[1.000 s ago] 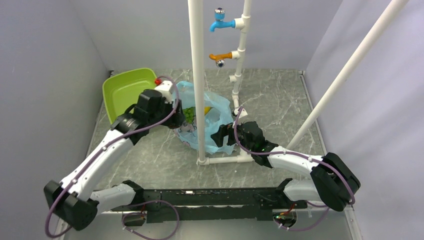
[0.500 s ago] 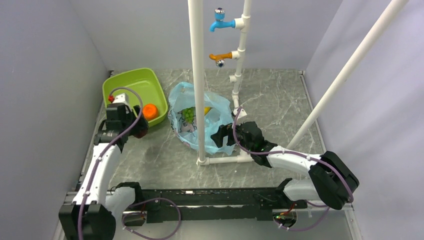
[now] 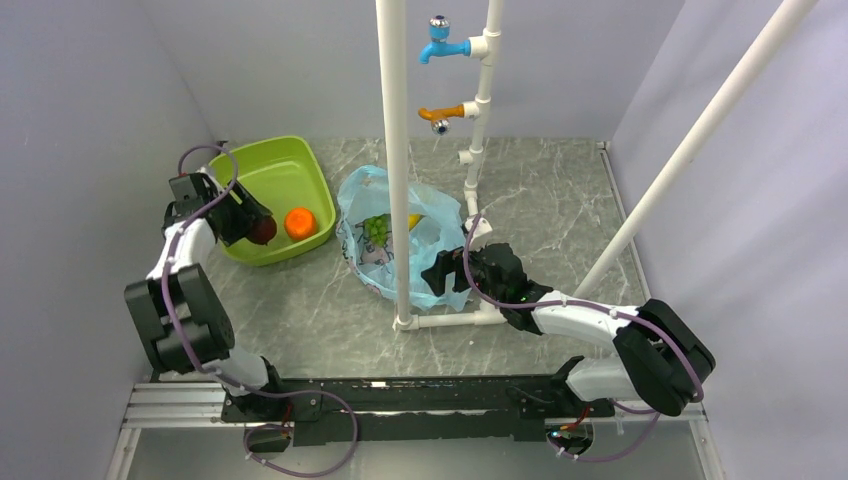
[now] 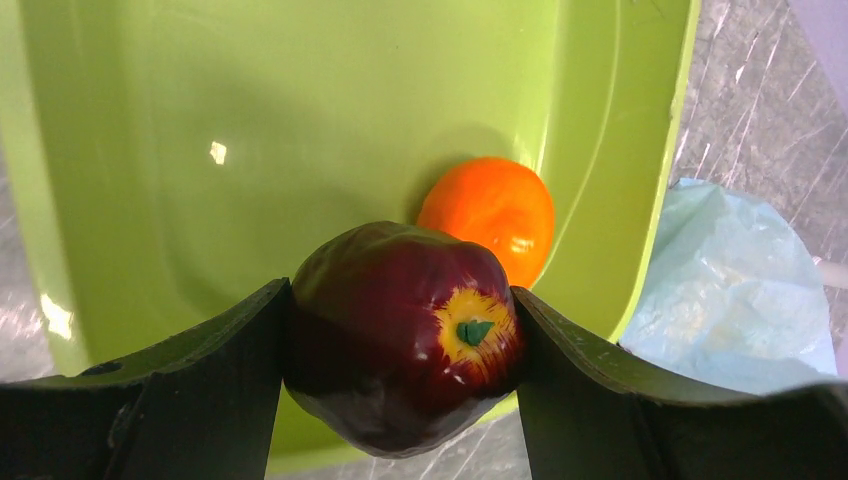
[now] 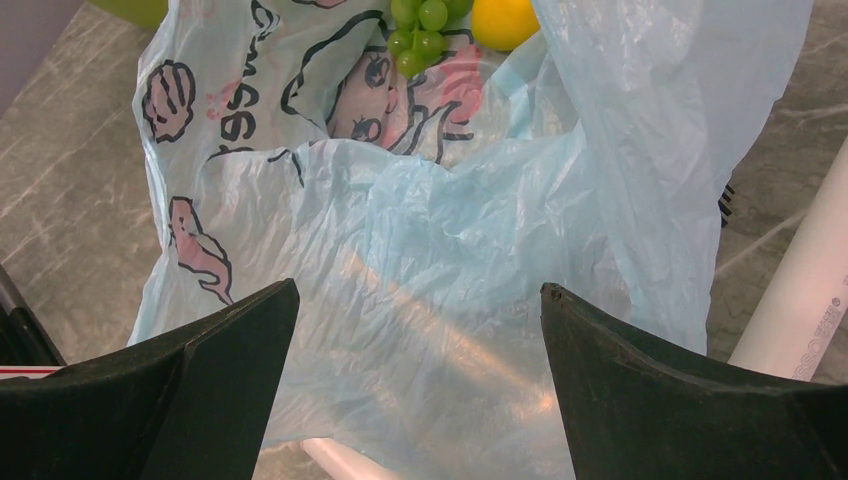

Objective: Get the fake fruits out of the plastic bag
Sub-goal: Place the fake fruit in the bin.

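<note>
Screened partly by a white upright pipe [image 3: 398,150] in the overhead view, the plastic bag [image 5: 450,230] is found just ahead of the right gripper [image 5: 418,300], whose jaws are spread wide; contact with the film cannot be confirmed. The green grape bunch [image 5: 420,25] and the yellow fruit [image 5: 505,20] are seen in the bag's mouth beyond the fingers, both cut off by the frame edge. The bag is noted as thin, crinkled and pale blue, printed with a cartoon and lettering. The dark red fruit [image 4: 400,330] is clamped by the left gripper [image 3: 250,226], its underside hidden; the orange fruit [image 4: 490,210] lies just beyond it in the lime-green tray [image 4: 200,150].
</note>
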You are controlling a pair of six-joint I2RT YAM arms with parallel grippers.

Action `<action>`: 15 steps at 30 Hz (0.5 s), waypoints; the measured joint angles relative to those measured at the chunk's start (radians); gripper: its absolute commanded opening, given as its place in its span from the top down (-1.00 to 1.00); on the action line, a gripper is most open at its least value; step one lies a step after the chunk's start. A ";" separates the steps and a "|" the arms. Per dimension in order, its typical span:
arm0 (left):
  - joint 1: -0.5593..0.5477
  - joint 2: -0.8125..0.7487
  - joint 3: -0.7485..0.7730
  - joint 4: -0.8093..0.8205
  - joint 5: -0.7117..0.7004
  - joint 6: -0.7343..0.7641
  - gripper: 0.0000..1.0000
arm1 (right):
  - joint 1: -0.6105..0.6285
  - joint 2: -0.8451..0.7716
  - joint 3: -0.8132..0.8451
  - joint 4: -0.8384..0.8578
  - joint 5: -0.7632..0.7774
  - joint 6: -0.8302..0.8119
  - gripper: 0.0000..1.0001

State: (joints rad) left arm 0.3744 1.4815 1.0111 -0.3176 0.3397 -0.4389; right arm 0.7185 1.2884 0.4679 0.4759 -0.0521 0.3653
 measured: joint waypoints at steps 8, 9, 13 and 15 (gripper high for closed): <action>0.000 0.171 0.058 0.022 0.030 0.010 0.02 | 0.000 0.009 0.000 0.006 0.000 0.000 -0.89; 0.000 0.182 0.057 0.024 0.030 0.014 -0.09 | 0.000 0.013 0.000 0.006 -0.001 0.000 -0.89; -0.002 0.215 0.055 0.026 0.038 0.035 -0.43 | 0.000 0.022 0.000 0.007 -0.001 -0.004 -0.89; -0.004 0.237 0.057 0.021 0.038 0.039 -0.52 | 0.000 0.026 0.000 0.009 -0.001 -0.005 -0.89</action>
State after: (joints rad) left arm 0.3706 1.7184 1.0683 -0.2966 0.3779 -0.3996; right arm 0.7185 1.3144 0.4679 0.4850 -0.0532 0.3603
